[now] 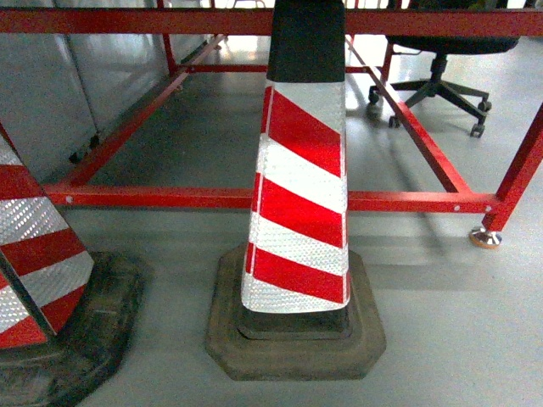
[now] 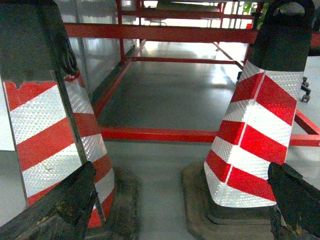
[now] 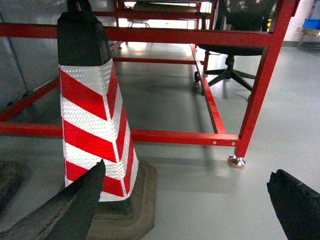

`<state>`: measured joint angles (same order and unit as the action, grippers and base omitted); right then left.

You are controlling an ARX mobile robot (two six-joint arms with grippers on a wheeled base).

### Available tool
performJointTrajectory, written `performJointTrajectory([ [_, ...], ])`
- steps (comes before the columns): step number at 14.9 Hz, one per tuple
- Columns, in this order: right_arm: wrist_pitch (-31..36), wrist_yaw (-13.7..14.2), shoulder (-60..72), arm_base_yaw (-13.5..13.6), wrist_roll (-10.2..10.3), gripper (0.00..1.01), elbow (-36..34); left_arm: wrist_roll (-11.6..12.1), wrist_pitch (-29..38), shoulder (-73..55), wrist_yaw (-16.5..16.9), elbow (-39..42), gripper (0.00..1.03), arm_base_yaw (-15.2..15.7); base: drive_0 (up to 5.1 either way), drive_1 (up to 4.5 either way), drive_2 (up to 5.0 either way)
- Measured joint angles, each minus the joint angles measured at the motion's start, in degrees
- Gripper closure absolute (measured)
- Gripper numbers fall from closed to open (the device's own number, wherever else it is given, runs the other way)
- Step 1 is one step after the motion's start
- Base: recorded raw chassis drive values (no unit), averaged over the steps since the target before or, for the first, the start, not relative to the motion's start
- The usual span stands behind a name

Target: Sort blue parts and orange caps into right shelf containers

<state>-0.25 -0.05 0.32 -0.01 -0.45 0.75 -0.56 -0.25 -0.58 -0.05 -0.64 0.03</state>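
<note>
Left cone (image 1: 42, 280) cut by edge

Even indoor light, brightest at twelve o'clock, soft glare on the floor.

From my head view the grey floor (image 1: 441, 339) is evenly lit, and the nearer cone (image 1: 297, 195) throws only a faint shadow toward three o'clock. In my left wrist view glare whitens the floor at twelve o'clock, and my fingers (image 2: 55, 210) sit dark and blurred at seven and five o'clock. My right wrist view is sharp mid-frame, its fingers (image 3: 70, 205) soft and underexposed.
</note>
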Motion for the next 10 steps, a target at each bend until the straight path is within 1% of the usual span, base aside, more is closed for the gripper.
performJointTrajectory([
  [10, -0.07, 0.02, -0.02, 0.00, 0.07, 0.03, 0.00, 0.24, 0.00, 0.00, 0.04, 0.00, 0.05, 0.00, 0.0, 0.00, 0.0],
])
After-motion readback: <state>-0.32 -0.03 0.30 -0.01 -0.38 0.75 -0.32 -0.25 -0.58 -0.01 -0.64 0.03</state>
